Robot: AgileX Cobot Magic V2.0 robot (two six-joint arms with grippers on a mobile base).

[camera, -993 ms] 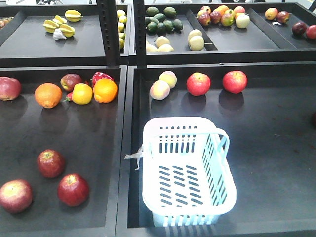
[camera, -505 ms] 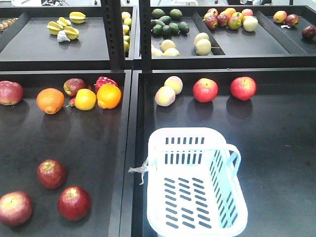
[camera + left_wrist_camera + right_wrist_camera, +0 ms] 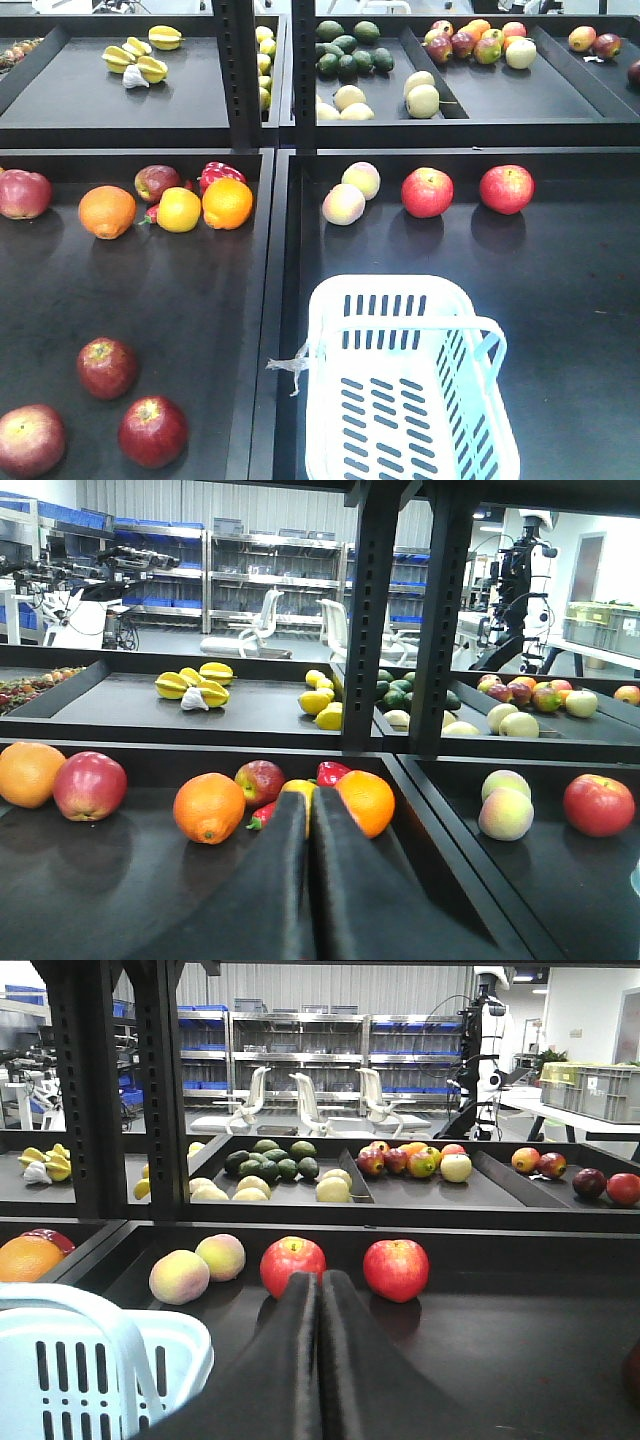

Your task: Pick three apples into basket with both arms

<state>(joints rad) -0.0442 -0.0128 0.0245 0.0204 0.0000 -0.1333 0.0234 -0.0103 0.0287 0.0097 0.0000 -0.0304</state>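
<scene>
Three dark-red apples (image 3: 107, 367) lie loose at eight o'clock in the left tray (image 3: 180, 300), next to the empty basket (image 3: 390, 285) at five o'clock, seemingly for short carries; left tool (image 3: 310, 796) and right tool (image 3: 320, 1278) are each pressed together, holding nothing.

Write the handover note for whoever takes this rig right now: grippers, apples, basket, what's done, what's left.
Left gripper: shut, holding nothing, aimed over the left tray.
Right gripper: shut, holding nothing, beside the basket.
Apples: all three lie in the near part of the left tray, apart from each other: rear apple, front apple, corner apple.
Basket: stands in the right tray, with nothing inside.
Done: nothing yet; no apple has been picked.
Left: move all three apples into the basket.
</scene>
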